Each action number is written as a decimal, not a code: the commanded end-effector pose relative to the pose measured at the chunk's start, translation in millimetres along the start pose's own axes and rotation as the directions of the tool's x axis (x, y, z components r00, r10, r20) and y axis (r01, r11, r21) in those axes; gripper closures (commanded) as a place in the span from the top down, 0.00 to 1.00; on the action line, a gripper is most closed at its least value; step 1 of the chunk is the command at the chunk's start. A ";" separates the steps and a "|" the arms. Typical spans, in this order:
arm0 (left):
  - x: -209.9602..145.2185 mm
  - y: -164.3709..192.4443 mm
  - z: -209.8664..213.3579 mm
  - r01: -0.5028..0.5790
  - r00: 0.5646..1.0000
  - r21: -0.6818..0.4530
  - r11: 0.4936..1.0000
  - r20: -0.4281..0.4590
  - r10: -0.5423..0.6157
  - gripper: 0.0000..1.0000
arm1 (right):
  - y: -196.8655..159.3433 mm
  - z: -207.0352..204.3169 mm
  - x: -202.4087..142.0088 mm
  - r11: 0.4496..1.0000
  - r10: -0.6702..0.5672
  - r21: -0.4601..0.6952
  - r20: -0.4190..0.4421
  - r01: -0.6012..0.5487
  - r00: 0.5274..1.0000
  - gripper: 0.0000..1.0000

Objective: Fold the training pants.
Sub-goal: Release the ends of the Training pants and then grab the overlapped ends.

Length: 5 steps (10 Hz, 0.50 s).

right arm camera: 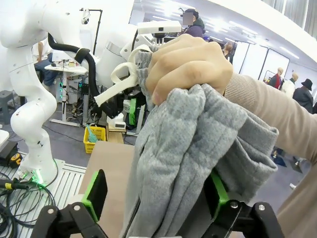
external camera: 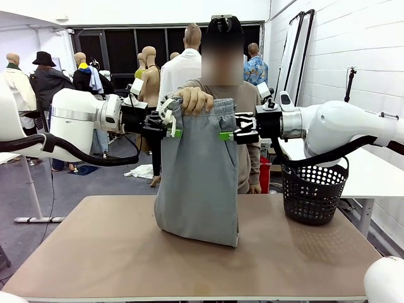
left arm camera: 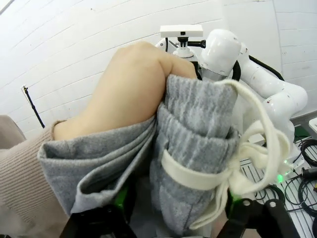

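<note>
Left gripper (external camera: 172,128) and right gripper (external camera: 228,134) both gaped wide, straddling the bunched waistband (left arm camera: 198,124) of the training pants (external camera: 199,183), held up by a person's hand (external camera: 196,100), lower end on the table (external camera: 95,252), black basket (external camera: 314,192) off right.

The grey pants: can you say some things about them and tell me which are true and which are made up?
1. A person's hand holds the training pants up by the waistband. True.
2. The pants lie flat on the table. False: they hang, with the bottom end resting on the table.
3. The drawstring is red. False: it is white.
4. A black basket stands on the robot's right side. True.
5. The left gripper is far from the pants. False: the pants sit between its fingers.
</note>
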<state>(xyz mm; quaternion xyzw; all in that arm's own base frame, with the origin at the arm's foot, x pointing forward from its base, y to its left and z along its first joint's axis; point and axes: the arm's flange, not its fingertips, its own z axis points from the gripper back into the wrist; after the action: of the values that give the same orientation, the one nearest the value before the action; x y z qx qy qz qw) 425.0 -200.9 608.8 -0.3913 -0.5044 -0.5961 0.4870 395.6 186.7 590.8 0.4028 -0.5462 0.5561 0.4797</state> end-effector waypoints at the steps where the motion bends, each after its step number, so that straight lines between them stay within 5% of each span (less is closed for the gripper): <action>1: 2.2 -5.5 6.4 -0.030 1.000 0.021 0.999 -0.005 0.030 1.00 | 6.9 4.1 4.3 1.000 -0.022 -0.010 -0.038 0.021 0.999 1.00; 5: -0.7 -20.0 23.2 -0.059 0.998 0.063 0.996 0.002 0.059 1.00 | 13.4 24.5 4.8 0.998 -0.037 -0.062 -0.056 0.034 0.998 1.00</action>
<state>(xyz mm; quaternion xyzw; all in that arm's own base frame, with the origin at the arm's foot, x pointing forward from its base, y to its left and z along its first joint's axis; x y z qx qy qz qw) 415.2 -184.5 607.4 -0.3885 -0.5072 -0.5828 0.5021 391.6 166.8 592.7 0.3914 -0.5488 0.5449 0.4987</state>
